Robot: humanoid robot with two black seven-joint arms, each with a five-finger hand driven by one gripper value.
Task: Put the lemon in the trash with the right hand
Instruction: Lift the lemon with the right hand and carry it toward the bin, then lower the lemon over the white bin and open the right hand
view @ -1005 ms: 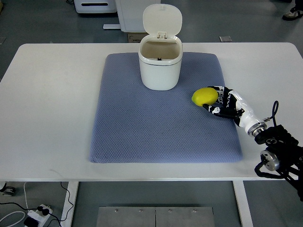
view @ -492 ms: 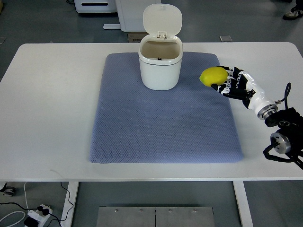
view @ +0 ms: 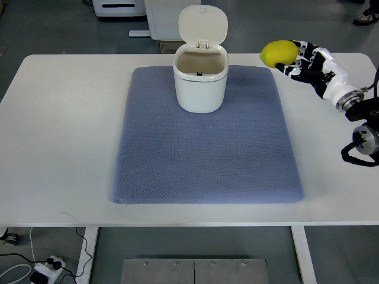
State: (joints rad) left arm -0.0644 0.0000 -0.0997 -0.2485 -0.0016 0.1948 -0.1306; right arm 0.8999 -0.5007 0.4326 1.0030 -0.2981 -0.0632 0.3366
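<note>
While the right hand (view: 308, 61) hangs over the far right part of the table (view: 65, 130), its fingers (view: 294, 70) are curled around the one lemon (view: 279, 52), gripping it from the right side. That lemon is up off the surface, level with the far edge of the table in the picture, to the right of the bin (view: 201, 78) and clear of it, with a gap between the two. One arm shows, coming in from the right edge, white at the wrist and black at the joint further back.

One bin stands on the table, white, upright, near the far edge of the mat (view: 204, 154). Its lid (view: 203, 25) is flipped up and back on its hinge, so the mouth is open. Inside I can see a brownish inner wall and a small dark spot near the front; what that spot is I cannot tell. Otherwise nothing shows in it.

One mat lies flat across the middle of the table, blue-grey and textured, bare apart from the bin. One table, white, carries it all.

Beyond the table, on the grey floor, stands a white cabinet base (view: 172, 18), and a shoe (view: 366, 16) shows at the top right corner. Below the near edge, a power strip (view: 44, 269) with cables lies on the floor at the left.
</note>
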